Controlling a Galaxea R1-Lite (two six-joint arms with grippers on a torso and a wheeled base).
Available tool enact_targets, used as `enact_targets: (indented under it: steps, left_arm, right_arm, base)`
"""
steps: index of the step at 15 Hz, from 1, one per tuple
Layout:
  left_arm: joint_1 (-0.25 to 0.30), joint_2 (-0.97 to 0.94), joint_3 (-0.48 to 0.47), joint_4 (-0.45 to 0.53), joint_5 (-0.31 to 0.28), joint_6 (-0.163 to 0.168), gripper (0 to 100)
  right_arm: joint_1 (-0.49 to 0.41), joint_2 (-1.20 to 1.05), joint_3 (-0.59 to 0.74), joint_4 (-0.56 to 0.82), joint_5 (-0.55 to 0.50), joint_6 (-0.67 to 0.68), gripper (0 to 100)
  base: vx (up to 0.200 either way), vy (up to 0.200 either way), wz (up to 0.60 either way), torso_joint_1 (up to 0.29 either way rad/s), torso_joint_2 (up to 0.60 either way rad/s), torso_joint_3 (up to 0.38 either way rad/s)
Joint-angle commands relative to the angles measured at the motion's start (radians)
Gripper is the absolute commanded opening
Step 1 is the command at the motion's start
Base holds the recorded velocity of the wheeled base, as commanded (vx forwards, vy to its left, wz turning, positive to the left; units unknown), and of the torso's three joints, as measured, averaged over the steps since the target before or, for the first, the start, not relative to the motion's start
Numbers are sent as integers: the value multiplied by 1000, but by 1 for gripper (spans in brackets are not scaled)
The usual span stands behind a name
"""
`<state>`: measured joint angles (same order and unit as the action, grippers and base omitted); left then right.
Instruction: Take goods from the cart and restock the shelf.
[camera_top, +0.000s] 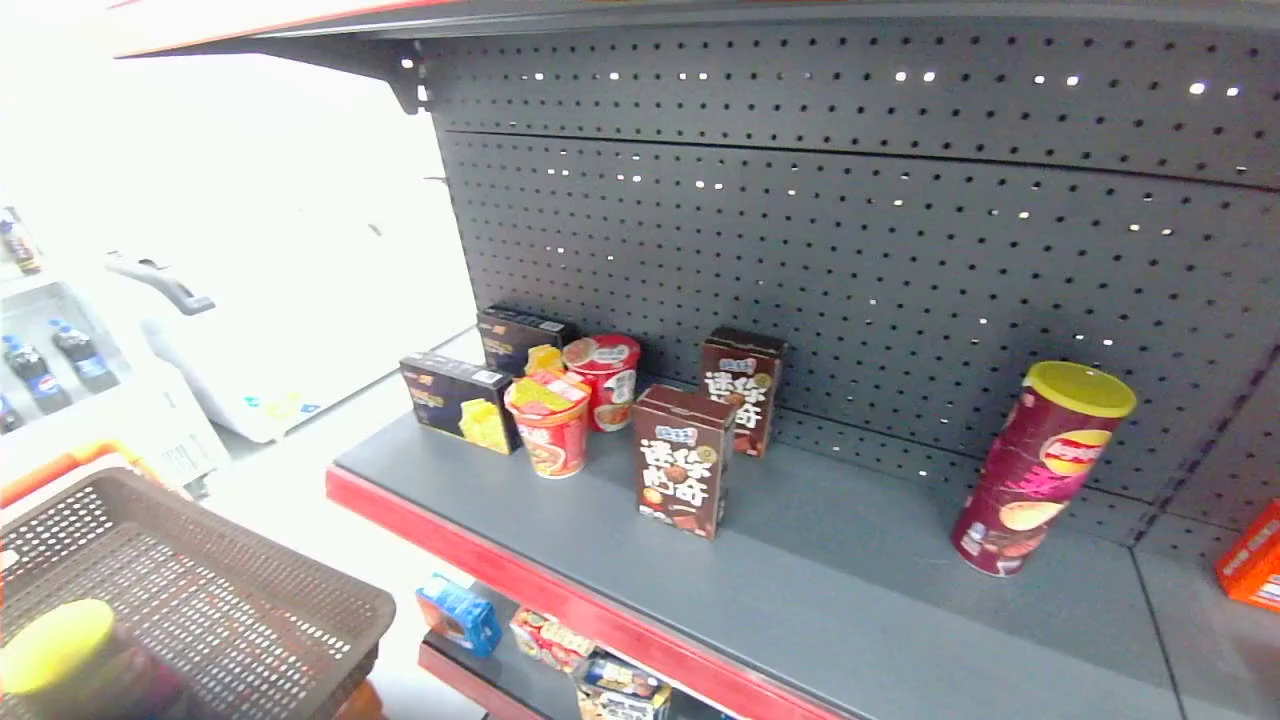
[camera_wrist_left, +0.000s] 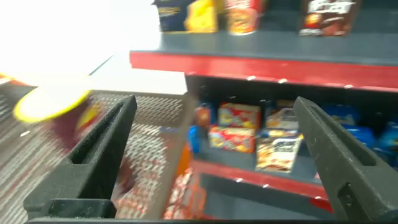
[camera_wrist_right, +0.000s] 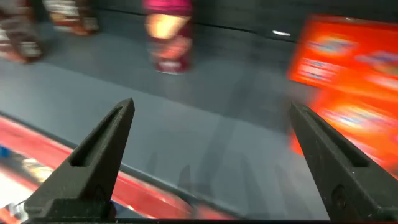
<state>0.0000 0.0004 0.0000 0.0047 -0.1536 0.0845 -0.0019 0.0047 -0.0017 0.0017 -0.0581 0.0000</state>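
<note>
One chip canister (camera_top: 1040, 470) near back-right corner of shelf (camera_top: 850, 600), long axis tilted, lid (camera_top: 1080, 388) uppermost; left gripper (camera_wrist_left: 214, 102), right gripper (camera_wrist_right: 211, 106): jaws apart.

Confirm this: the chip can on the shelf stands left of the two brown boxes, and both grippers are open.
Not left. The head view shows the chip can standing right of the two brown boxes on the shelf. The left gripper and right gripper are open.
</note>
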Motion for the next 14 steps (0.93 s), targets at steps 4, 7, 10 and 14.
enact_targets:
  steps: [4,7,10,14]
  left_arm:
    - [0,0,0,0,-1,0,100]
    - [0,0,0,0,-1,1,100]
    - [8,127,-316,6,29,23,100]
    - [21,527,-681,248,71,61,100]
  right_arm:
    - [0,0,0,0,0,2,100]
    - [-1,0,0,0,0,2,100]
    - [0,0,0,0,0,2,100]
    - [0,0,0,0,0,2,100]
  base:
    - [0,0,600,2,2,-1]
    - [0,0,600,2,1,4]
    - [0,0,200,-1,-1,-1]
    - [0,0,0,0,0,0]
